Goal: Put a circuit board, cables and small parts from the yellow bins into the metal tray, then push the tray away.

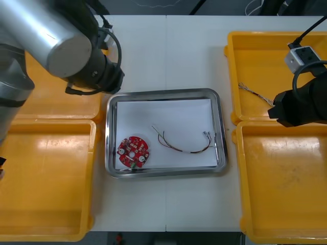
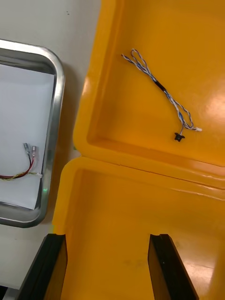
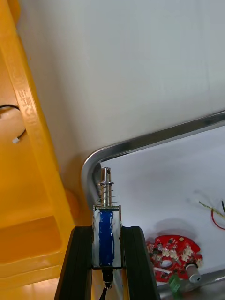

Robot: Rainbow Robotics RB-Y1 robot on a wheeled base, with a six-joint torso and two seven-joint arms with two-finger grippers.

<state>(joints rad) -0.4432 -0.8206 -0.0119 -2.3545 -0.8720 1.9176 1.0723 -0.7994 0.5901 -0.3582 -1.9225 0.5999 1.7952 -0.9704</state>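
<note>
light table (image 1: 168,51) carries the metal tray (image 1: 163,93), white inside, holding the red circuit board (image 1: 134,151) at its near left corner and the red and yellow cable (image 1: 186,144). my left gripper (image 3: 106,230) hangs near the tray's far left corner, clamped on a small metal part (image 3: 106,194) with a blue body, beside a yellow bin (image 3: 28,108) whose rim bears moulded marks, perhaps lettering, that i cannot read. my right gripper (image 2: 108,239) stands wide and empty over the near edge of the far right bin; the twisted blue and white cable (image 2: 161,91) lies in the far right bin (image 2: 140,37).
</note>
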